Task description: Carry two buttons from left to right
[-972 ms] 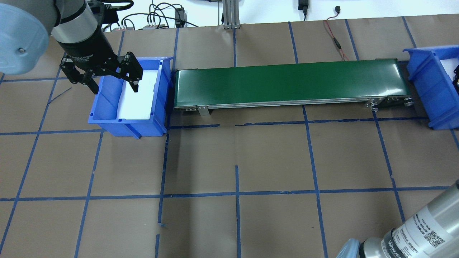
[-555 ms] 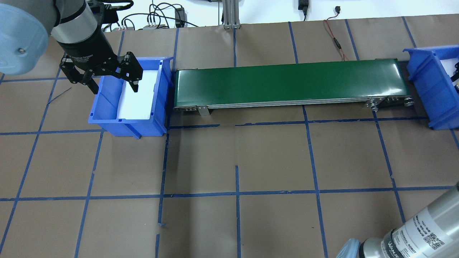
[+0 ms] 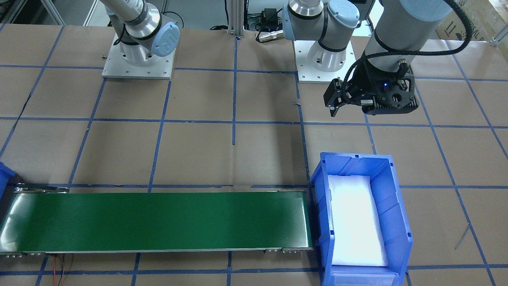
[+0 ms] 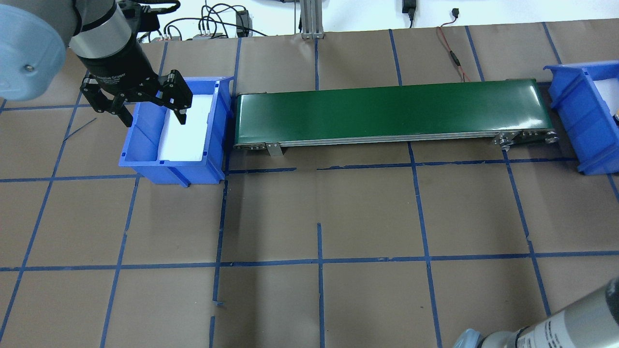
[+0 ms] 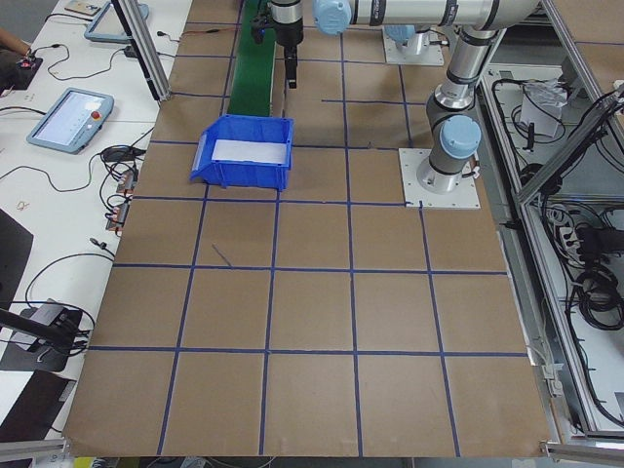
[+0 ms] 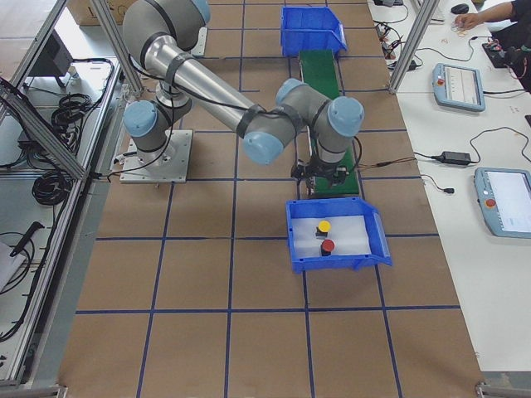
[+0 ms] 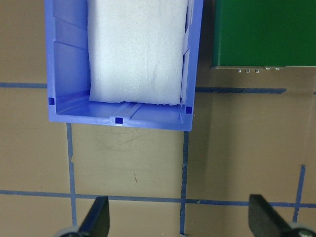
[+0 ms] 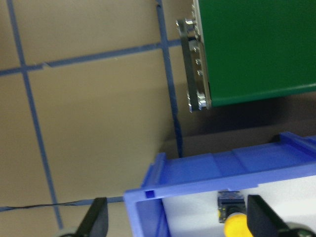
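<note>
Both buttons lie on white foam in the right blue bin (image 6: pixel 300 242): the yellow-capped button (image 6: pixel 323 226) and the red-capped button (image 6: pixel 328 246) beside it. In the right wrist view only the yellow button (image 8: pixel 236 223) shows, just inside the bin's rim (image 8: pixel 222 168). My right gripper (image 8: pixel 177 223) hangs open above that rim, near the conveyor's end, holding nothing. My left gripper (image 4: pixel 154 120) is open and empty above the near-right corner of the left blue bin (image 4: pixel 169 170), whose foam pad (image 7: pixel 138 49) is bare.
A green conveyor belt (image 4: pixel 387 111) runs between the two bins. Blue tape lines grid the brown table. Cables lie along the far edge (image 4: pixel 217 24). In the side views, tablets and a person's hand are on a white bench (image 6: pixel 473 83).
The right arm has drawn back toward the lower right of the overhead view, and its gripper has left the right bin's edge there. The left arm has not moved.
</note>
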Robot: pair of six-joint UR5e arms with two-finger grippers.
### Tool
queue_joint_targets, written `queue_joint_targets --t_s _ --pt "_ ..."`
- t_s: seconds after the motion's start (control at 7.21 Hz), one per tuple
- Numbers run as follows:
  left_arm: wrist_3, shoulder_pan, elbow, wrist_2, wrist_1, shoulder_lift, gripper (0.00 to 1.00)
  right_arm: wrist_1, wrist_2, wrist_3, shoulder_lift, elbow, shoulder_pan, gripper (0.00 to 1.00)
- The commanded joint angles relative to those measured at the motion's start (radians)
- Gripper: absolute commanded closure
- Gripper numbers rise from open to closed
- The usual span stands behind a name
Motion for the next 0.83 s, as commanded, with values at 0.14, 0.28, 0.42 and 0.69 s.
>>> queue_joint_targets --t_s 0.14,0.28,0.42,0.69 --pt "0.0 0.0 0.0 0.0 0.0 0.0 0.0 0.054 -0.144 0.351 -0.254 0.183 0.142 0.0" --pt "0.0 0.0 0.0 0.0 0.0 0.0 0.0 0.059 -0.145 0.462 -0.27 0.172 0.226 0.0" --pt "0.0 0.0 0.0 0.0 0.0 0.0 0.0 0.07 -0.143 0.62 -0.279 0.171 0.291 0.0" --pt "0.0 0.0 0.0 0.0 -0.001 0.0 0.0 0.071 -0.116 0.898 -0.293 0.169 0.403 0.0"
